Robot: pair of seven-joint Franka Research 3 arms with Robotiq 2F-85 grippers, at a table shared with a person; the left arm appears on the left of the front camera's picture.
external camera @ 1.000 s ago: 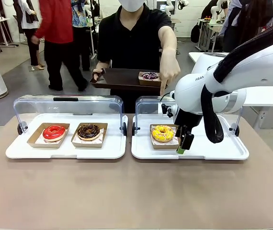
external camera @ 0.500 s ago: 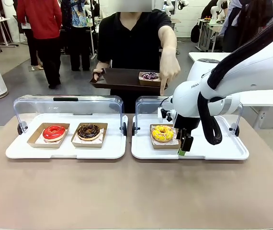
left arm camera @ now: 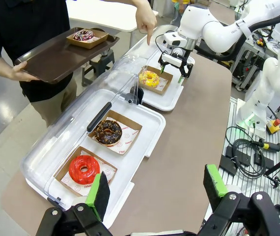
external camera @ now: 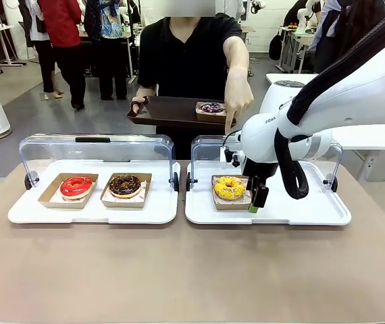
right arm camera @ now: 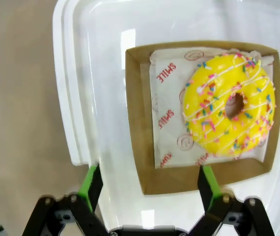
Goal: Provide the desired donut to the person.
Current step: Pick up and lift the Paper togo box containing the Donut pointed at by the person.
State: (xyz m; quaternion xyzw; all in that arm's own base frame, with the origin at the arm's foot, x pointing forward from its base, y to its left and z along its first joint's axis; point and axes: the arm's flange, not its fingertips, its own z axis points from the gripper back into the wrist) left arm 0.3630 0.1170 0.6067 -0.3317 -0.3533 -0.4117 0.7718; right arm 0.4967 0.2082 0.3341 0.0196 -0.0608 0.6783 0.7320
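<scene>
One tan surface (external camera: 179, 270) spans the scene from the near edge to the person (external camera: 186, 61) standing at its far side. From the right, the white right arm (external camera: 354, 88) bends down over the right display tray (external camera: 300, 216). That white tray has its clear lid tipped back, and so does the left display tray (external camera: 91, 212) just beside it. The person holds a brown serving tray (external camera: 165, 111) in one hand (external camera: 138, 104), level above the far edge of the surface.

The left pincer (left arm camera: 155, 186) hangs high over the near left of the surface, with its jaws apart and nothing between them. The right pincer (right arm camera: 149, 172) points down at the right side of a cardboard box (right arm camera: 140, 123) on the right display tray. Its jaws are spread wide and hold nothing. One finger is over the white tray just outside the box, and the other is over the box's edge. Whether they touch it cannot be told.

In that box, on printed paper, lies the yellow donut (external camera: 229, 187) with sprinkles. On the left display tray, a chocolate donut (external camera: 125, 185) sits to the right of a red donut (external camera: 76, 186), each in its own box. A purple donut (external camera: 211, 106) rests in a box at the right end of the serving tray. The person's pointing hand (external camera: 236, 101) aims one finger down at the yellow donut.
</scene>
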